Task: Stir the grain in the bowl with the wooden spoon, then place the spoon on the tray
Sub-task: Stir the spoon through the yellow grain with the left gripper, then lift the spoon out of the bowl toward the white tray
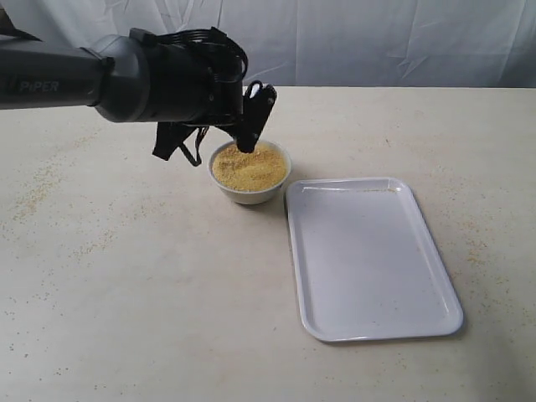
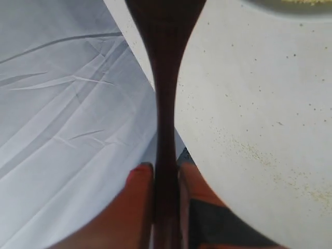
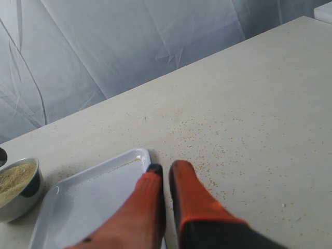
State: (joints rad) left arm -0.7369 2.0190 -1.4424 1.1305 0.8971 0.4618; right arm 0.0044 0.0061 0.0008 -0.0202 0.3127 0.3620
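The small white bowl (image 1: 250, 194) stands at the middle of the table, filled with yellow grain (image 1: 251, 167). My left gripper (image 1: 256, 105) hangs over its left rim, shut on the dark wooden spoon (image 1: 246, 144), whose lower end is clear of the grain. In the left wrist view the spoon's slim handle (image 2: 165, 78) runs up between the orange fingers (image 2: 139, 184) of the left gripper (image 2: 162, 168); its bowl end is cut off. The white tray (image 1: 368, 260) lies just right of the bowl. My right gripper (image 3: 166, 168) is shut on nothing off to the side of the tray.
Loose grains are scattered over the beige table (image 1: 126, 276), thickest at the left and near the tray's far side. A grey cloth backdrop (image 1: 377, 38) hangs behind the table. The right wrist view also catches the bowl (image 3: 21, 194).
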